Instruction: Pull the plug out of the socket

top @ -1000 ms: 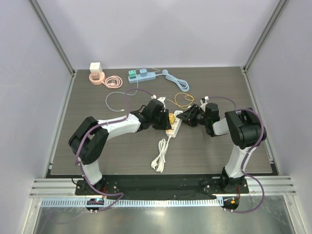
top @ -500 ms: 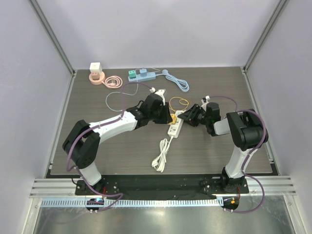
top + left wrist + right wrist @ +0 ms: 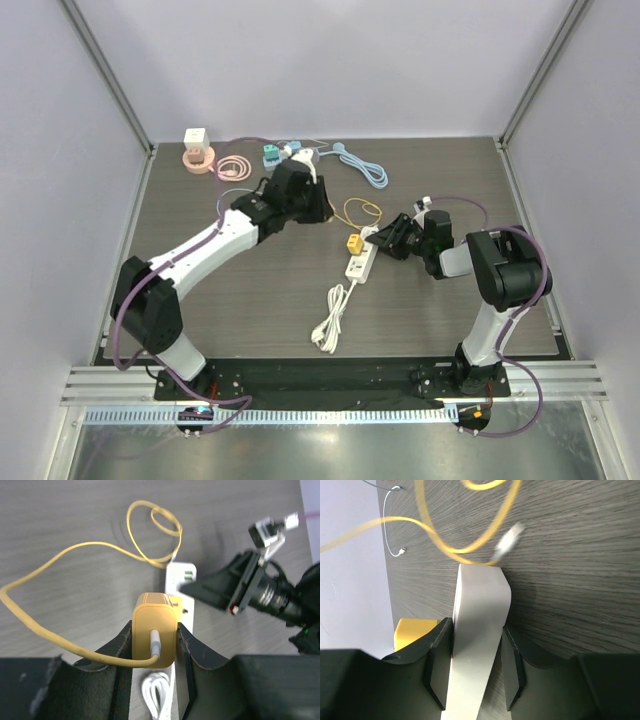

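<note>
My left fingers [image 3: 117, 655] are clenched on the yellow cord's plug [image 3: 154, 632], up off the table; another yellow plug is right at the white power strip [image 3: 477, 630] on the table [image 3: 240, 300] (can't tell if it's unseated), and my right fingers [image 3: 512, 655] grip that strip at that other plug's 2 o'clock.

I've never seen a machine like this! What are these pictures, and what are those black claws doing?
It is a robot: two arms bolted to a table. One picture looks down from above; the other two come from a camera on each wrist, showing that claw's own fingers. On the table lie a white power strip with a yellow plug in it, a blue power strip and a pink cable. The right gripper squeezes the white strip. In its wrist picture the left gripper holds another yellow plug, on a yellow cord; from above, that arm is away from the strip.
</note>
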`<state>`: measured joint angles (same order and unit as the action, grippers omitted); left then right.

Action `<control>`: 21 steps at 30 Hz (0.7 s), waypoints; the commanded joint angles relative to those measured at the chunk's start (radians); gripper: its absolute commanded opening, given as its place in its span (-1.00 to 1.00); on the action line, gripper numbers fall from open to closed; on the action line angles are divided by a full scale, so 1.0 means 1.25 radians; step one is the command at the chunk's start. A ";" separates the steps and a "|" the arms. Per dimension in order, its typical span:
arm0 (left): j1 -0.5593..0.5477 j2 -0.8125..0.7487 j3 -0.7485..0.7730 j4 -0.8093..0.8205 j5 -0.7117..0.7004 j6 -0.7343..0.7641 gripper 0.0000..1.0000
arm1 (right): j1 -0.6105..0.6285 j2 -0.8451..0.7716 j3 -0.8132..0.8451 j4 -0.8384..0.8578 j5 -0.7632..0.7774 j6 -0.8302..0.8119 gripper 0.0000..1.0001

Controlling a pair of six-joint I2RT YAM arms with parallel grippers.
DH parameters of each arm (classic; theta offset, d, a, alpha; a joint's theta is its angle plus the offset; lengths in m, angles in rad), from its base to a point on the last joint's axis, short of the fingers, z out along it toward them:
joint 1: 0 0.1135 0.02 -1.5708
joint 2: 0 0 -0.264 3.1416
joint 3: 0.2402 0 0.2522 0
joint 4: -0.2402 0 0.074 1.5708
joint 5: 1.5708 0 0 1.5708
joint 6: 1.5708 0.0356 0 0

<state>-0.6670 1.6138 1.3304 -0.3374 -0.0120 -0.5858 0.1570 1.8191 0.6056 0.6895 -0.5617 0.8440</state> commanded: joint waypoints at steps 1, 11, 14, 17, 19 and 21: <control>0.048 -0.058 0.073 -0.072 -0.033 0.038 -1.00 | -0.005 -0.021 -0.018 -0.034 0.042 -0.069 -0.98; 0.148 -0.153 0.235 -0.267 -0.156 0.115 -1.00 | -0.005 -0.034 -0.023 -0.039 0.051 -0.075 -0.97; 0.148 -0.212 0.222 -0.288 -0.178 0.115 -1.00 | -0.005 -0.035 -0.022 -0.045 0.053 -0.079 -0.97; 0.149 -0.270 0.170 -0.309 -0.187 0.102 -1.00 | -0.007 -0.039 -0.022 -0.051 0.057 -0.081 -0.98; 0.149 -0.301 0.139 -0.328 -0.193 0.094 -1.00 | -0.005 -0.040 -0.022 -0.052 0.057 -0.082 -0.98; 0.151 -0.313 0.125 -0.367 -0.220 0.085 -1.00 | -0.005 -0.040 -0.021 -0.052 0.057 -0.084 -0.98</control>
<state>-0.4782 1.2415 1.5215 -0.7090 -0.2272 -0.4713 0.1547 1.7905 0.5926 0.6666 -0.5411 0.8272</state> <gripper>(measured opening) 0.338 0.442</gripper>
